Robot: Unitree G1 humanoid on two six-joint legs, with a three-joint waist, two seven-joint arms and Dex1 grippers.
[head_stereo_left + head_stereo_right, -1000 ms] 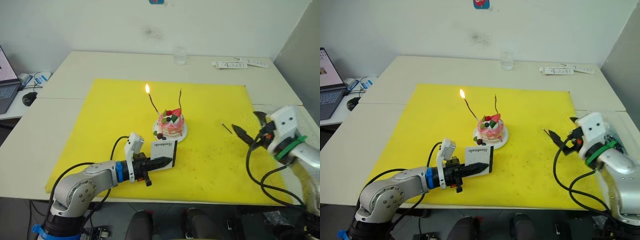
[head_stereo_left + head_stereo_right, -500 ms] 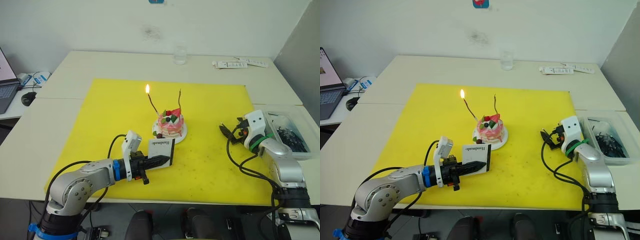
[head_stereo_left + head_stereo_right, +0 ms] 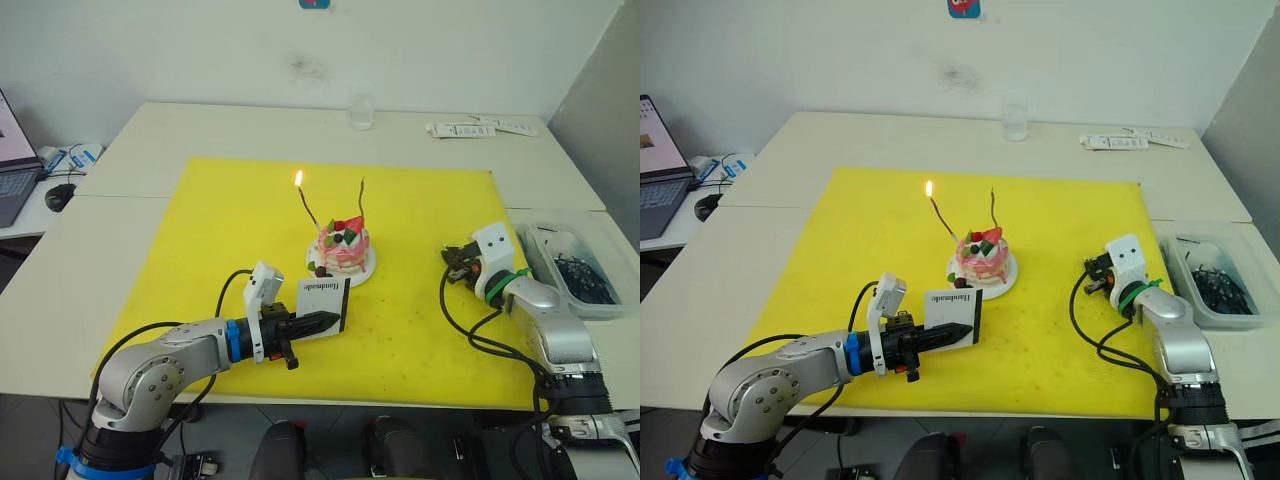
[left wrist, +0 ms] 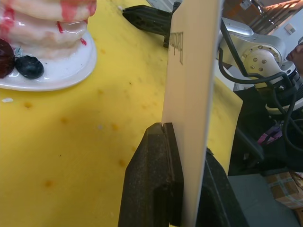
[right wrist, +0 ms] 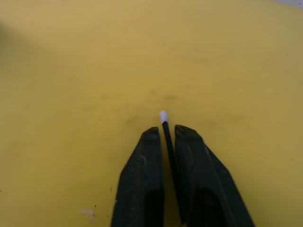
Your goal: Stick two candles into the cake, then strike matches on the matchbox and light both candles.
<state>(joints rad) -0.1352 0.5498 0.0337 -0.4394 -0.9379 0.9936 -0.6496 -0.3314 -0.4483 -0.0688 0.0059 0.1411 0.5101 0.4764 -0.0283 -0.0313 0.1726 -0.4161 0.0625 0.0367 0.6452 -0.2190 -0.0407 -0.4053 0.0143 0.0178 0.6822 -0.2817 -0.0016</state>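
Frame centre: both candles (image 3: 310, 207) stand in the cake (image 3: 342, 249); one burns, one remains unlit. Left gripper (image 3: 322, 323) pinches the matchbox (image 3: 326, 301); right gripper (image 5: 164, 135) is closing on a match (image 5: 165, 124), awaiting striking.

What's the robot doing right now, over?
Left gripper shut on matchbox, held upright. Right gripper closing on a match. One candle lit, other candle unlit in cake. Nothing blocking.

Pink cake (image 3: 342, 247) on a white plate (image 3: 366, 268), yellow mat (image 3: 230, 220), white black-lettered matchbox (image 3: 325, 300).
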